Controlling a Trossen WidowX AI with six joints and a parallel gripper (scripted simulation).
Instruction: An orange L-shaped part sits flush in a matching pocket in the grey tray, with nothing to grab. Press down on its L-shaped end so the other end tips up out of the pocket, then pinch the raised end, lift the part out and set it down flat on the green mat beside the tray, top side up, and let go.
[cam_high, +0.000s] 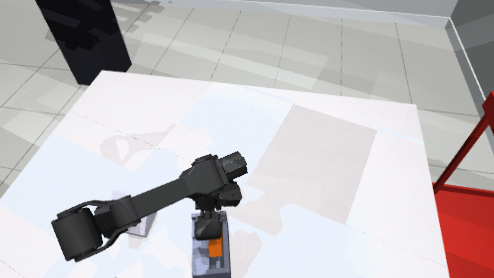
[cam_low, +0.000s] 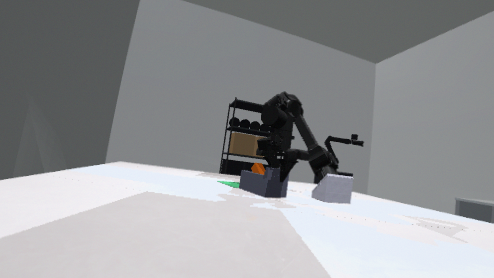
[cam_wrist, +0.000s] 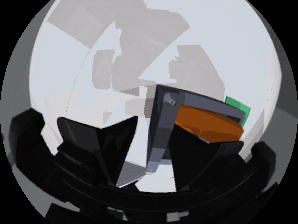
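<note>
White table surface (cam_high: 350, 165) carries the grey tray (cam_high: 225, 240), directly beneath the gripper (cam_high: 206, 227). Gripper fingers stand partly apart, clamped on nothing, bearing down over the tray's near end. Orange L-shaped part (cam_wrist: 209, 123) is tilted in its pocket, its far end raised beyond the fingers. Green mat (cam_low: 229, 183) lies just beside the tray.

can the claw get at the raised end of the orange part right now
Probably yes, after repositioning. The claw is pressing one end of the orange part in the grey tray; the other end sticks up above the rim with nothing over it. The fingers stand part open, holding nothing.
</note>
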